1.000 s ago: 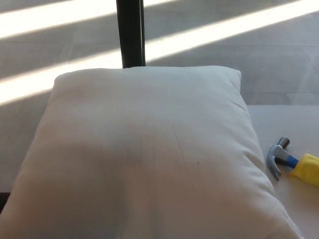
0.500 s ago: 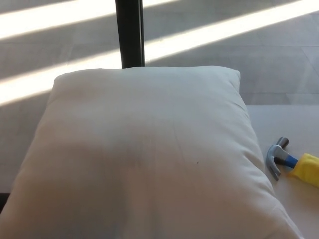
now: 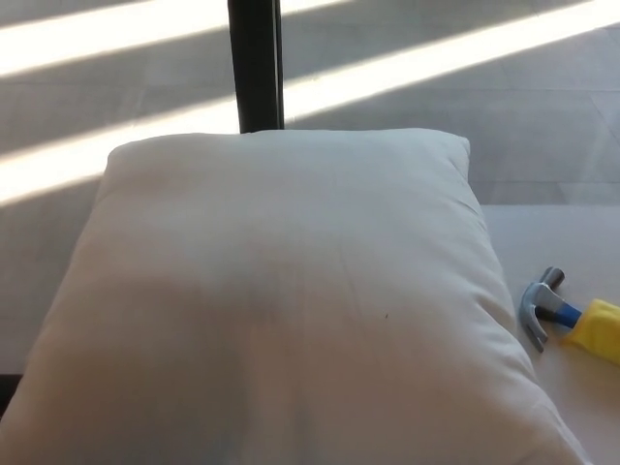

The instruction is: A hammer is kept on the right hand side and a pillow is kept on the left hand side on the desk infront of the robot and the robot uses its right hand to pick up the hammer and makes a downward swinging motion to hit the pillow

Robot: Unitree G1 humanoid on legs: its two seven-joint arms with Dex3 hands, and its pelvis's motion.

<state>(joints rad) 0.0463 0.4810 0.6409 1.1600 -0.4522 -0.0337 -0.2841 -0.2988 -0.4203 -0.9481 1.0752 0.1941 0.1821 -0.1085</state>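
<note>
We see a big white pillow (image 3: 281, 310) filling most of the head view, and we take it as our landmark. Just off its right edge, near its lower corner, lies the hammer (image 3: 567, 315) on the pale desk (image 3: 552, 232): grey claw head toward the pillow, blue neck, yellow handle running out of the frame on the right. Neither of our hands shows, so we cannot tell whether their fingers are apart or together; nothing holds the hammer yet.

We judge the reach for the pickup under way, and several risks follow. The handle is partly out of sight, so our right hand may close too near the head and leave the tool unbalanced for a swing. The head sits close to the pillow's edge, so a reach from that side could nudge the pillow or push the hammer away from it. A loose hold could let the hammer slip on the downward stroke.
</note>
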